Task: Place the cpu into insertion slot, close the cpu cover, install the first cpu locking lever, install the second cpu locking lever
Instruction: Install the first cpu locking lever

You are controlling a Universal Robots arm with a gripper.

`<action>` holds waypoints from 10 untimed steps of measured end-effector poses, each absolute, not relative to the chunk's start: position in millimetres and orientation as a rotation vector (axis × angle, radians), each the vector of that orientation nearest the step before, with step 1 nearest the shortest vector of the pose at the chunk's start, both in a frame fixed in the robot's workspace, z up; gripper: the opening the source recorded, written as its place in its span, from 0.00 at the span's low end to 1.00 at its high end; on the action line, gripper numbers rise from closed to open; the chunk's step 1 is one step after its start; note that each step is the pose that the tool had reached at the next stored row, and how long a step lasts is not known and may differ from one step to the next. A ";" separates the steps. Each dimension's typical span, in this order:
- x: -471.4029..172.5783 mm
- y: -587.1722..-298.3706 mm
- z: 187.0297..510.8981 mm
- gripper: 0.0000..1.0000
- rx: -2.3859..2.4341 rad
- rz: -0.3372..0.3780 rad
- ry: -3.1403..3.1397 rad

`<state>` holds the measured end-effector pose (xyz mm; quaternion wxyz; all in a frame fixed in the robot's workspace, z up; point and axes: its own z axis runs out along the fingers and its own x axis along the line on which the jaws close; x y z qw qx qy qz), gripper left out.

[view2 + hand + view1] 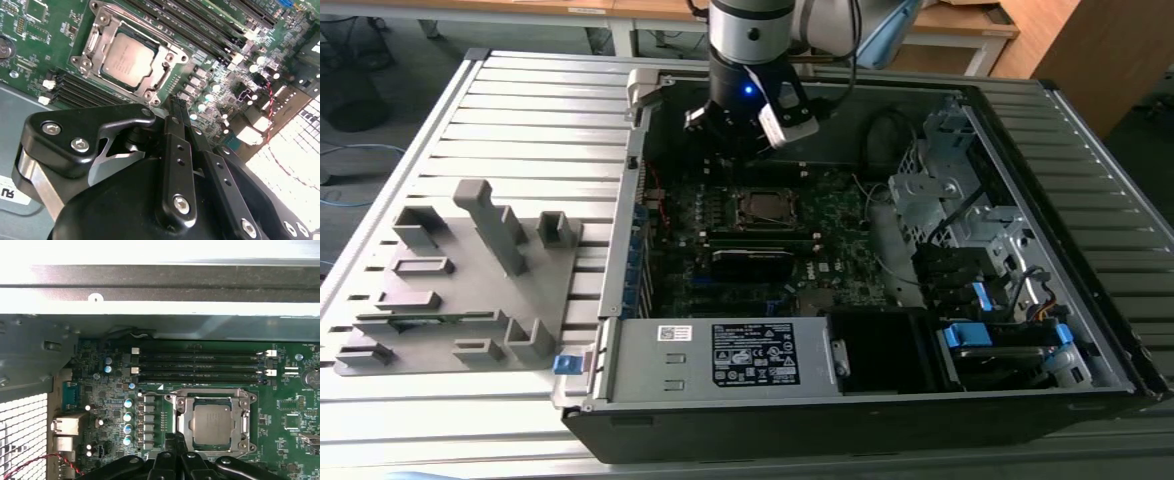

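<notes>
Gripper (176, 440): fingers pressed together, empty, just beside the cpu cover (183, 421). We list the cpu (212, 424) seated in the insertion slot (212, 401), cover down. Computer case (720, 420) on slatted metal table (520, 110); grey fixture (454, 290) beside it; wooden desks (961, 25) behind.

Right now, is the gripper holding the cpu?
No. In the first wrist view the cpu lies flat inside the window of the cpu cover, while the gripper holds nothing.
</notes>
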<state>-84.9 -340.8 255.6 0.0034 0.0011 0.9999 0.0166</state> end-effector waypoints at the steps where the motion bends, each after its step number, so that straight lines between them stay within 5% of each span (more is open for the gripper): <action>1: -86.4 -340.8 255.5 0.11 0.003 0.052 3.134; 10: -93.9 -340.7 255.4 0.11 0.003 0.052 3.134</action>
